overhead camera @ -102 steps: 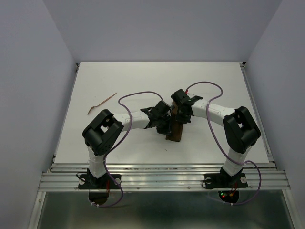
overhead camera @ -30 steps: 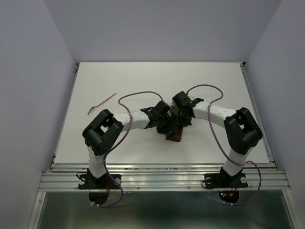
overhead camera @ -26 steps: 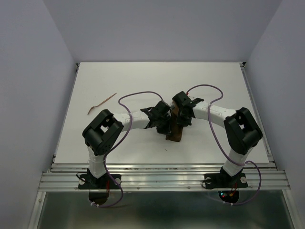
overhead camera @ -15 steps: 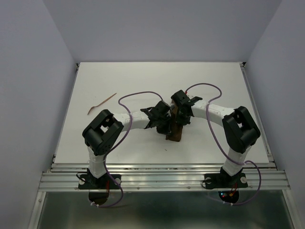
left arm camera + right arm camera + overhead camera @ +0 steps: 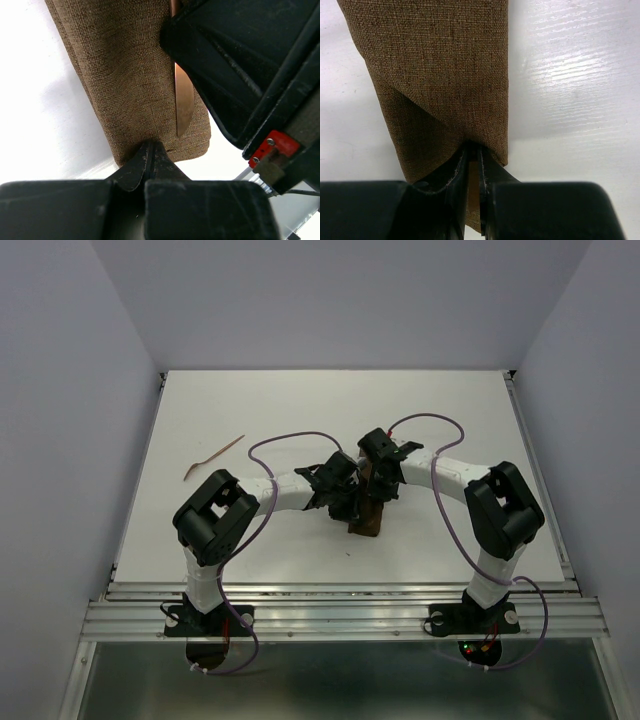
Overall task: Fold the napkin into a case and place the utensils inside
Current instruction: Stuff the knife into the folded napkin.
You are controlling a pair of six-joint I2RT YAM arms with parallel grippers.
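Observation:
The napkin (image 5: 370, 523) (image 5: 130, 75) (image 5: 440, 65) lies mid-table, folded into a narrow brown case with a diagonal flap. My left gripper (image 5: 349, 507) (image 5: 150, 146) is shut, pinching the case's edge. My right gripper (image 5: 376, 494) (image 5: 474, 149) comes in from the far end, its jaws nearly together on a thin brown strip that runs in under the flap. In the left wrist view one reddish-brown utensil (image 5: 183, 107) runs out from under the right gripper's black body (image 5: 250, 65) and lies along the cloth. A second utensil (image 5: 212, 457) lies loose at the table's left.
The white table (image 5: 330, 400) has raised rails on its left, right and near sides, and lilac walls close by all round. Purple cables loop over both arms above the napkin. Both arms' bases stand on the near rail.
My right arm has shifted slightly to the left over the napkin and its jaws have parted a little. The left arm, the napkin and the loose utensil have not moved.

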